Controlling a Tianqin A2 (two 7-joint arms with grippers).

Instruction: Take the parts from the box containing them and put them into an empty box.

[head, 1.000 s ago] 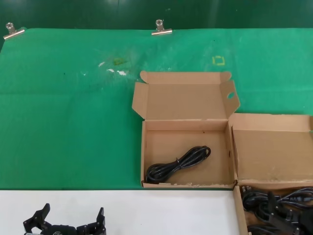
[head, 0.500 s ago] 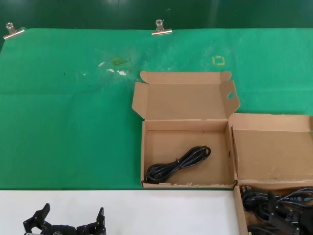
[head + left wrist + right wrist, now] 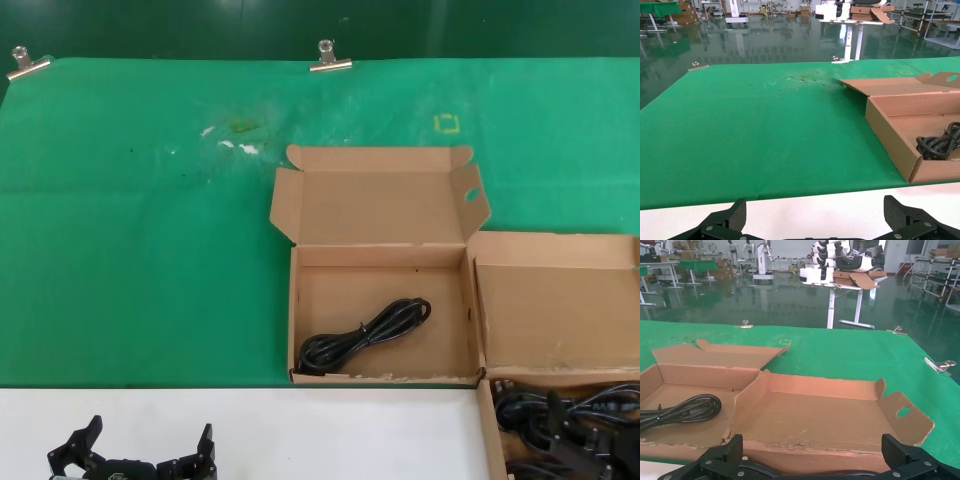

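Note:
The middle cardboard box (image 3: 295,330) has a lid with rounded flaps, one with a round hole, and holds one black looped cable (image 3: 365,335). The cable also shows in the left wrist view (image 3: 939,144) and in the right wrist view (image 3: 682,410). The box at the right (image 3: 482,310) has its lid lying flat and holds several black cables (image 3: 530,412) at its near end. My right gripper (image 3: 588,442) hangs open just over those cables, with nothing between its fingers (image 3: 814,460). My left gripper (image 3: 140,448) is open and empty over the white table (image 3: 816,220).
A green mat (image 3: 140,250) covers the table, held by metal clips (image 3: 329,58) at the far edge. A white strip (image 3: 300,430) runs along the near edge. In the right wrist view the right box's lid (image 3: 815,415) shows a side flap with a round hole (image 3: 902,412).

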